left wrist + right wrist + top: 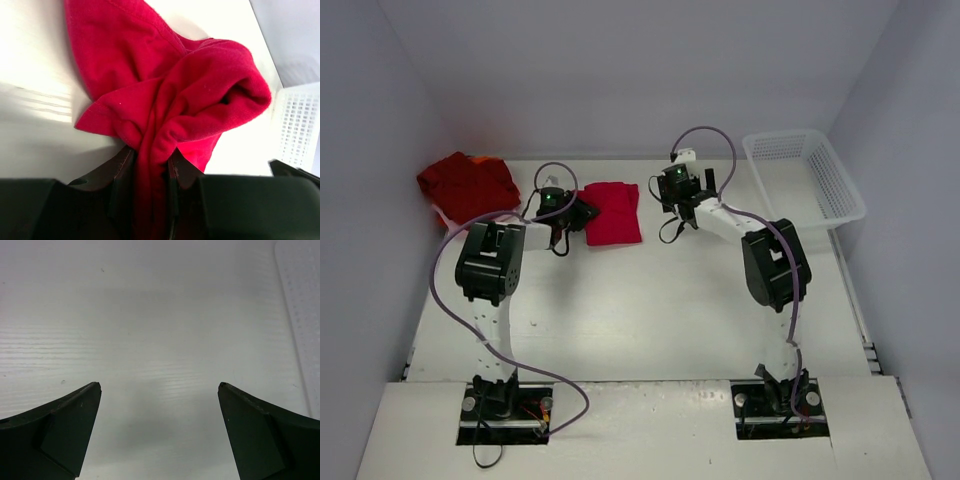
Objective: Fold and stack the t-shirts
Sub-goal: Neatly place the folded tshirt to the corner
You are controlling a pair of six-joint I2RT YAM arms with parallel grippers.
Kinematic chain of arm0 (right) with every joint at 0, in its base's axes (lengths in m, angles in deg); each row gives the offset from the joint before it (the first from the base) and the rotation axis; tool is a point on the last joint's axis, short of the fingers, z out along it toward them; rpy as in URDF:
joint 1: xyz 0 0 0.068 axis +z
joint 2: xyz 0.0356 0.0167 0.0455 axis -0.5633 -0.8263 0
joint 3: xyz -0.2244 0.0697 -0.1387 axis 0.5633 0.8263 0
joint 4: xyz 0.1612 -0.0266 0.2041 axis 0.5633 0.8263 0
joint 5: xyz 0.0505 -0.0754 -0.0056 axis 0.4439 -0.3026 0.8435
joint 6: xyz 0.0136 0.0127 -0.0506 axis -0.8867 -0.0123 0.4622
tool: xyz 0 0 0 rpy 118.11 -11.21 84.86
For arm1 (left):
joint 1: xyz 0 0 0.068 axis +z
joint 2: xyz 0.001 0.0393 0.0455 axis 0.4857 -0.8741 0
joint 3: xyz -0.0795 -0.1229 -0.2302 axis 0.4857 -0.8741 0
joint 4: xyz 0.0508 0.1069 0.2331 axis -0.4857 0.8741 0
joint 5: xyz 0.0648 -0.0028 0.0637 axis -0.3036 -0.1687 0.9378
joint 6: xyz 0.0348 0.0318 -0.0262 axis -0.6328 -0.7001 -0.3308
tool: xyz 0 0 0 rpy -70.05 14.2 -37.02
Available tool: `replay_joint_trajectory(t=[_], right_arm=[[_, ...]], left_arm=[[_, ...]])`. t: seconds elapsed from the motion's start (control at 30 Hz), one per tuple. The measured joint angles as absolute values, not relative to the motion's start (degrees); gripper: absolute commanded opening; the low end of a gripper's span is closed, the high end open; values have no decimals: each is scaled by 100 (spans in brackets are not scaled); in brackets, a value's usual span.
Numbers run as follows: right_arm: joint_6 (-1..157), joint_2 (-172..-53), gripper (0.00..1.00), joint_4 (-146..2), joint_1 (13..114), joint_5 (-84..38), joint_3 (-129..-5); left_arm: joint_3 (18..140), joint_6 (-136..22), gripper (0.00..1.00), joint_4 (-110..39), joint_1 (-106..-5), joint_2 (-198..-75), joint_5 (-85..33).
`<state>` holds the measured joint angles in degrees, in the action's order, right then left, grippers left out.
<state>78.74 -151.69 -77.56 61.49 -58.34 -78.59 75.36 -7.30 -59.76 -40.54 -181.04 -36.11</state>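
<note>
A folded red t-shirt (613,213) lies at the back middle of the table. My left gripper (574,214) is at its left edge, shut on a bunch of its cloth. In the left wrist view the t-shirt (170,95) rises in folds from between the two fingers, and the left gripper (150,160) pinches it tight. A crumpled pile of darker red t-shirts (467,186) sits at the back left. My right gripper (692,187) hovers right of the folded t-shirt, open. The right wrist view shows the right gripper (159,386) wide apart over bare table.
A white mesh basket (803,177) stands at the back right, and its edge (299,125) shows in the left wrist view. Grey walls close in the table on three sides. Cables loop from both arms.
</note>
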Motion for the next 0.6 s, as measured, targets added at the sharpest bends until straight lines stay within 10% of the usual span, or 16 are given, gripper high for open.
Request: replay_joint_trajectory(t=[0.6], right_arm=[[7606, -14878, 100, -7555, 6273, -5714, -7518]], left_arm=[[6983, -667, 0, -5759, -3615, -17250, -3618]])
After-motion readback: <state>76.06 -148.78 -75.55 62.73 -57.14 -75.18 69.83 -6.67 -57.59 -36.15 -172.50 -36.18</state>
